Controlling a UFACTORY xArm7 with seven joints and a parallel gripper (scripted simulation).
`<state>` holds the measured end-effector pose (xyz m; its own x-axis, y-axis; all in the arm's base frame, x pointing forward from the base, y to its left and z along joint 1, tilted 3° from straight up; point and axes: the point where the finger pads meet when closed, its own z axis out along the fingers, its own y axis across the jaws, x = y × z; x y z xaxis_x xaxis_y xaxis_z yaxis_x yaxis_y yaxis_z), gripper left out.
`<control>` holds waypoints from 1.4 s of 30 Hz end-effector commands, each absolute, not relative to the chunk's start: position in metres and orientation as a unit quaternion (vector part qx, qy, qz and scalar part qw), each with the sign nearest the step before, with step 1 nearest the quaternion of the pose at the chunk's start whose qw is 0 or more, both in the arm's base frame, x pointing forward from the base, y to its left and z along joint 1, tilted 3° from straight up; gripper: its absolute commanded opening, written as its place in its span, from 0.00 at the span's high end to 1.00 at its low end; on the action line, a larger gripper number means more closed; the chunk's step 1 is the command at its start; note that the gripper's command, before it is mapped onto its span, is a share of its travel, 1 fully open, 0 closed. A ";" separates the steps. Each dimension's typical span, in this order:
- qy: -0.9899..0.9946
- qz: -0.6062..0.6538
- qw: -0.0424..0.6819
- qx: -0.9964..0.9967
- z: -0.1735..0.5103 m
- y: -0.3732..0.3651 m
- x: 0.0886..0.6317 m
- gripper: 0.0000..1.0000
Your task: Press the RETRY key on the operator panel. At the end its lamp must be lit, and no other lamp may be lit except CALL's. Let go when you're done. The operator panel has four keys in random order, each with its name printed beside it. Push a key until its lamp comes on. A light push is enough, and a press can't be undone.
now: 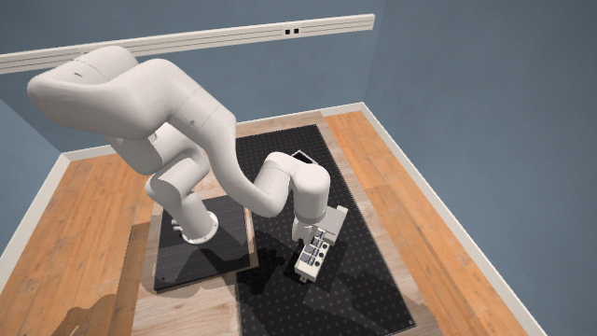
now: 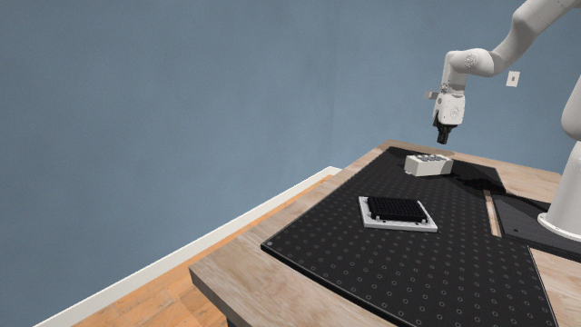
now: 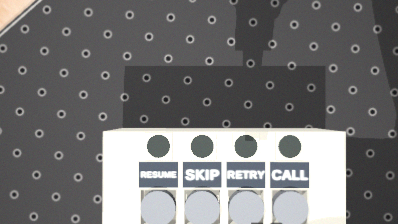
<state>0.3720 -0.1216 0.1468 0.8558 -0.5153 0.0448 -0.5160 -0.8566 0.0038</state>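
Observation:
The white operator panel (image 1: 310, 261) (image 2: 428, 165) (image 3: 120, 170) sits on the black perforated board (image 1: 354, 299) (image 2: 408, 268) (image 3: 60, 75). In the wrist view its labels read RESUME (image 3: 158, 174), SKIP (image 3: 202, 174), RETRY (image 3: 245, 174) and CALL (image 3: 289, 174), left to right. A dark round lamp stands above each label, and none is lit. A grey round key lies below each; the RETRY key (image 3: 245, 207) is third from the left. My gripper (image 2: 442, 139) is shut and empty. It hangs a short way above the panel, pointing down.
A white tray with a black gridded insert (image 2: 396, 213) lies on the board, apart from the panel. The robot base (image 1: 196, 229) stands on a dark plate beside the board. The wooden table edge (image 2: 272, 291) runs along the board.

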 end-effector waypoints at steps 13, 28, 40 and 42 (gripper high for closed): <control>-0.268 0.024 0.008 0.963 0.129 -0.123 0.374 1.00; -0.268 0.024 0.008 0.963 0.114 -0.123 0.375 1.00; -0.268 0.024 0.008 0.963 0.111 -0.123 0.375 1.00; -0.268 0.024 0.008 0.963 0.110 -0.123 0.375 1.00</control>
